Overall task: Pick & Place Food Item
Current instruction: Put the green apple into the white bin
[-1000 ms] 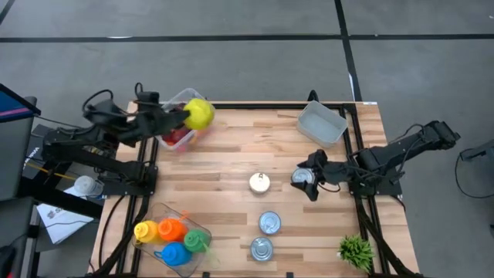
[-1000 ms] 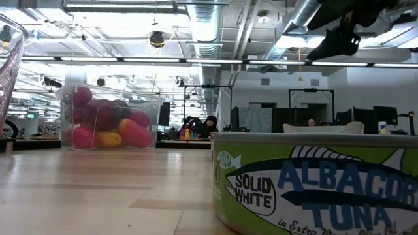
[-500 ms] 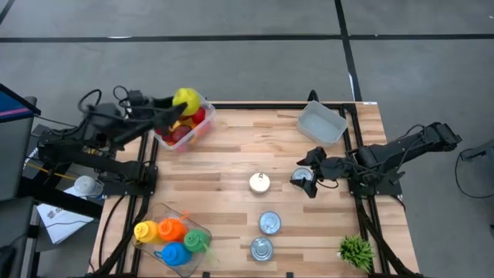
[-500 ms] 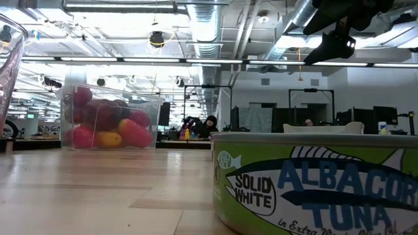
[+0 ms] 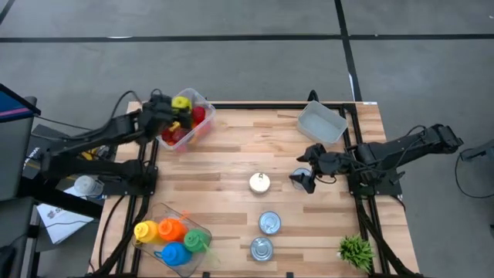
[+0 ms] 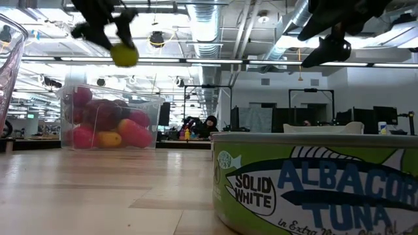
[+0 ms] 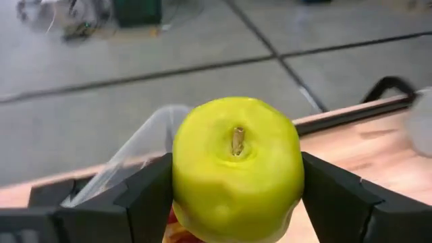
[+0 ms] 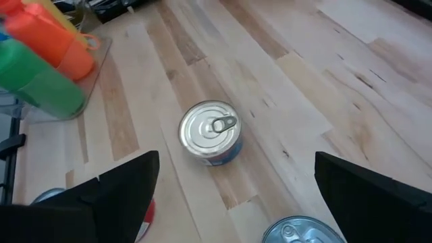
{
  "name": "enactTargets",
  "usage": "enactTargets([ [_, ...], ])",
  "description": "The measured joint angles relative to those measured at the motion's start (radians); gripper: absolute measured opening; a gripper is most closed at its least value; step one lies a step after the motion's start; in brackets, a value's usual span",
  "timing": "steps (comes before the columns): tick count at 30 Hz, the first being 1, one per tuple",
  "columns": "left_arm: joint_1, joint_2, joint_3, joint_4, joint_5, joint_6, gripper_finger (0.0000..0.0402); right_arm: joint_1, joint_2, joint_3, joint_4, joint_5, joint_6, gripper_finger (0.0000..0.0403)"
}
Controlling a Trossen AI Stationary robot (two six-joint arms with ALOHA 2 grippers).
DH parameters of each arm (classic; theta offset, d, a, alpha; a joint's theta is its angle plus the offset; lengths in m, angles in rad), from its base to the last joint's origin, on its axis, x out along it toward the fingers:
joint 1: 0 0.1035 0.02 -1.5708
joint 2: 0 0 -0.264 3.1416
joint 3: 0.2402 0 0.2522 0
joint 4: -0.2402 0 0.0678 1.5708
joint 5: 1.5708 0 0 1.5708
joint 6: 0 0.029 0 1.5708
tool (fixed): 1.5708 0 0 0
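Left gripper [image 7: 236, 196] clamped on round yellow-green apple [image 7: 236, 165] – held above clear plastic fruit bin [image 5: 194, 123] at table's far-left corner. Apple likely firm, smooth, slippery – grip across widest sides. Right gripper [image 5: 309, 171] spread wide, empty, over small round tin can [image 8: 210, 133].

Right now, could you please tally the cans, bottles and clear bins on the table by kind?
Cans: 4
Bottles: 4
Clear bins: 3
Total: 11
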Motion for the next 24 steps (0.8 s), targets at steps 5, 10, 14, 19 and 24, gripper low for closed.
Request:
enactTargets([
  [5, 0.197, 0.088, -0.069, 0.110, 0.185, 0.006, 0.0271, -0.014, 0.000, 0.000, 0.000, 0.000, 0.001, 0.0384],
  [10, 0.311, 0.191, -0.091, 0.256, 0.342, 0.123, 0.0271, -0.014, 0.000, 0.000, 0.000, 0.000, 0.004, 0.0384],
  [14, 0.325, 0.279, -0.091, 0.285, 0.396, 0.179, 0.0271, -0.014, 0.000, 0.000, 0.000, 0.000, 0.029, 0.0384],
  [19, 0.296, 0.333, -0.088, 0.266, 0.395, 0.241, 0.0275, -0.014, 0.000, 0.000, 0.000, 0.000, 0.045, 0.0384],
  [24, 0.279, 0.335, -0.090, 0.253, 0.403, 0.317, 0.0307, -0.014, 0.000, 0.000, 0.000, 0.000, 0.045, 0.0384],
])
